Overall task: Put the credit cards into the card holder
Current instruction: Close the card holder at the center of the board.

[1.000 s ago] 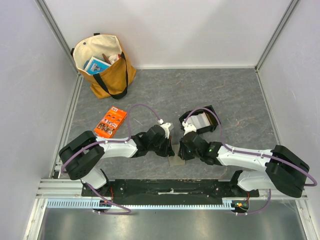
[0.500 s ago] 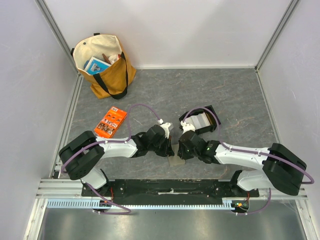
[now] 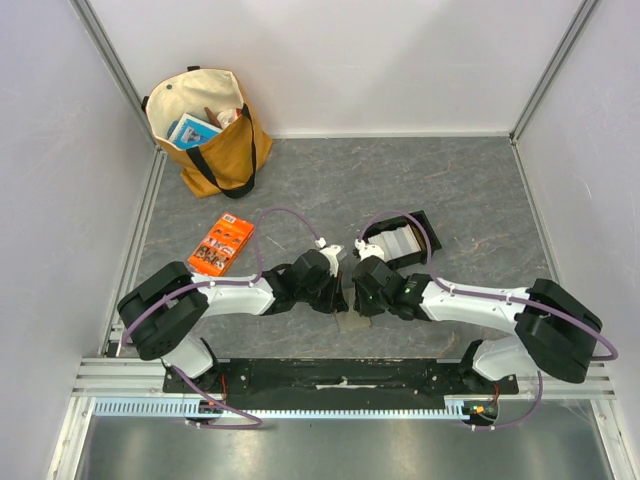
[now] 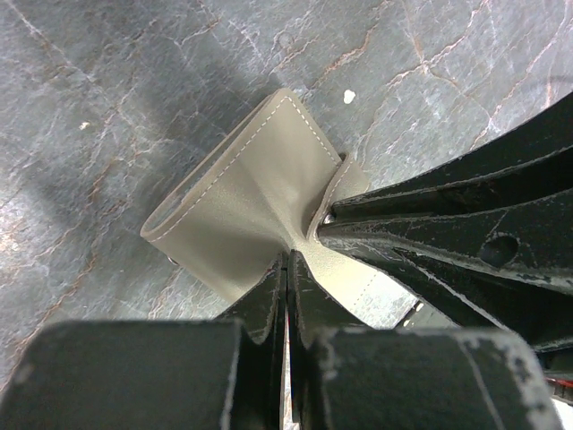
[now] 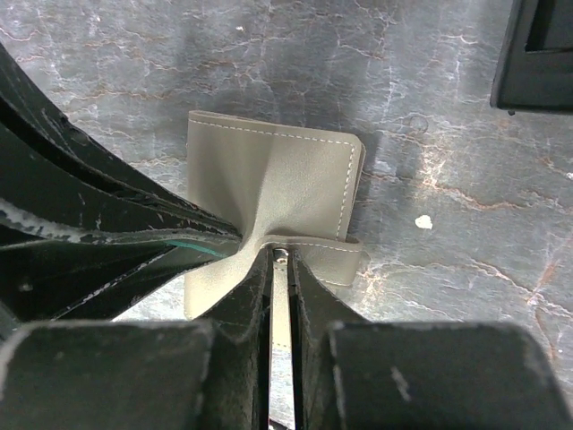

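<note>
At the far left corner of the counter [image 3: 480, 190] stands a tan and cream tote bag [image 3: 215, 140], its mouth open and a few things showing inside. Nearer to me, lying flat, is an orange printed packet [image 3: 220, 246], well apart from anything I am touching. My left arm bends in from there toward the middle, and my left jaws are pressed fully together on the card holder [image 4: 251, 202], pinching a pucker of its olive-grey leather so the material creases toward my fingertips. The card holder sits at the near middle of the counter, between my two wrists, and from above only a pale corner [image 3: 352, 320] peeks out beneath them. Its stitched flap is spread away from me and a dark shadow falls under it, but I cannot tell how much of it is off the surface. My right jaws meet it from the other side, narrowed to a thin slit and clamped on the edge of the same card holder [image 5: 269, 193], with a small tab of leather folding over beside my fingers. My two pairs of fingers come very close together at the pinch. Beyond and to the right of my right wrist lies a black open tray [image 3: 425, 222], and the credit cards [image 3: 395, 242] rest inside it as a pale stack.
</note>
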